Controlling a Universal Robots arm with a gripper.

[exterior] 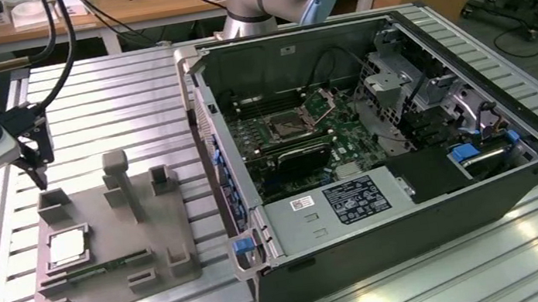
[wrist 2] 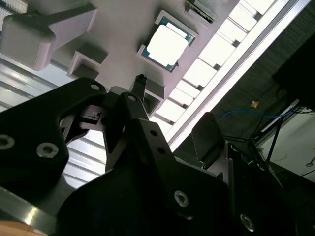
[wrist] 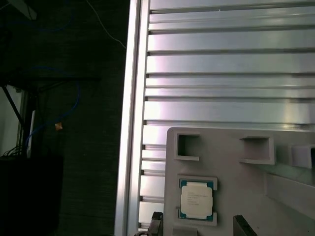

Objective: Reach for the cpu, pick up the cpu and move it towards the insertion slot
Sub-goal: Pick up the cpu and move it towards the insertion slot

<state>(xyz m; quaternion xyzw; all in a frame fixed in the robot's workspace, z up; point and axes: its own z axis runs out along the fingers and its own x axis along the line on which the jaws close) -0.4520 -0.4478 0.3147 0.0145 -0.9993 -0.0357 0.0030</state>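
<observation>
While the claw (exterior: pixel 34 162) is hovering spread and empty over a tray (exterior: pixel 101 224) corner, the cpu (exterior: pixel 66 246) is lying flat in a tray recess. Likely light, stiff, slick and fragile, it is asking for grip on opposite edges.

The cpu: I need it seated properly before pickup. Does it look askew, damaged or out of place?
Nothing stands out. The cpu lies flat and square in its recess on the grey tray, its edges parallel to the recess walls in the first wrist view, with no visible damage.
</observation>
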